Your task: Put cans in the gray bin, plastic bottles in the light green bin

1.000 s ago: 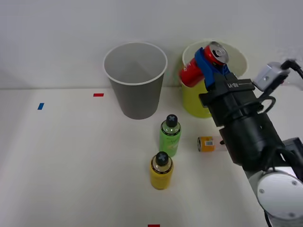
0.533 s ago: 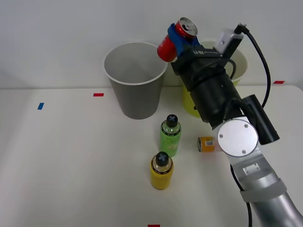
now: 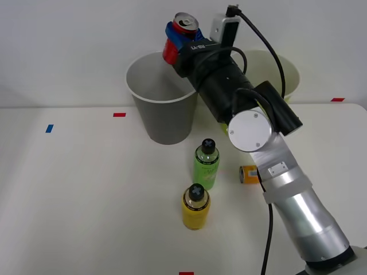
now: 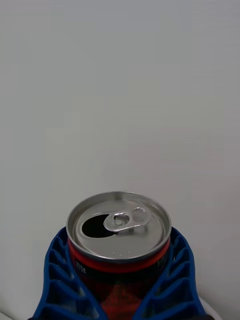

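End effector: my right end effector [image 3: 175, 39] pinched the red can [image 3: 184, 26] between its ribbed blue fingers [image 4: 59, 280], the can held upright with its silver, opened top facing up.
Where the can was: above the far rim of the gray bin [image 3: 165, 123], at the side nearest the light green bin [image 3: 289, 71], clear of the bench [image 3: 86, 200].
Risk: I judged the can sat close over the rim rather than the middle, so a release here could clip the white edge and bounce out, or tip toward the green bin.
Second risk: smooth metal against ribbed pads could slip if I tilted.
Materials: the can was thin round metal, glossy; both bins were tall, tapering and matte with pale insides.
Left on the bench: the green bottle [image 3: 206, 164] and yellow bottle [image 3: 195, 207] stood upright, stubby plastic with black caps; the pale can with the orange end [image 3: 248, 173] lay on its side beside my arm.
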Robot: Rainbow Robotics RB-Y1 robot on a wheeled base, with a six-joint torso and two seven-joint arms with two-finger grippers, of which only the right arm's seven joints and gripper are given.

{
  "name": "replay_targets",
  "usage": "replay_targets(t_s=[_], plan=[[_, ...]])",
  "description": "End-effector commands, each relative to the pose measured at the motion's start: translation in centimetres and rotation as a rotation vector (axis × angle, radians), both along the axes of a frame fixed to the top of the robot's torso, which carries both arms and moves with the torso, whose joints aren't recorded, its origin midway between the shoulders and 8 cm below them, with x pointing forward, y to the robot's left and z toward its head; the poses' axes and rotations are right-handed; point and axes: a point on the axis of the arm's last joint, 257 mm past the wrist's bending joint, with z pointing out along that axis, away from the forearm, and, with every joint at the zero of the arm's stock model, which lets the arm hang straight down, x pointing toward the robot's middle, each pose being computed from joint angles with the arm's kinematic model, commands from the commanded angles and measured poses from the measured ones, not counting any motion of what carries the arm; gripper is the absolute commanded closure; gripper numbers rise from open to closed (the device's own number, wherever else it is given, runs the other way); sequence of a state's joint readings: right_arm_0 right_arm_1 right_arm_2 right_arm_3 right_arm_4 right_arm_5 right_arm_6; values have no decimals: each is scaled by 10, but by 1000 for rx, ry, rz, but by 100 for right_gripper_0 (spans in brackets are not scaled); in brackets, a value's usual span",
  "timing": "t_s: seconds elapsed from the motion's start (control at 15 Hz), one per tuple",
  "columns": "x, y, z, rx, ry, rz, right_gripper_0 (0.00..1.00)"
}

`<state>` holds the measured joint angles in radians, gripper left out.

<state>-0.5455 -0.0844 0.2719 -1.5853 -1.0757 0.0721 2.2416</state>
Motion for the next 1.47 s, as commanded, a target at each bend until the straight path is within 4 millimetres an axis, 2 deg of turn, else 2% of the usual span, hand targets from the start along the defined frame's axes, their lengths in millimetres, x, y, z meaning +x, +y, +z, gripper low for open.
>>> replay_targets(t_s=[0.07, 0.53, 0.6, 0.73, 0.8, 0.93, 1.47], plan=[[2, 13, -2, -68, -23, -12, 100], [2, 20, -5, -83, -13, 5, 100], [3, 22, -7, -71, 1, 12, 86], [8, 23, -20, -53, 41, 21, 37], [9, 24, -21, -45, 48, 26, 28], [7, 27, -18, -10, 63, 47, 19], [5, 26, -11, 16, 46, 37, 19]])
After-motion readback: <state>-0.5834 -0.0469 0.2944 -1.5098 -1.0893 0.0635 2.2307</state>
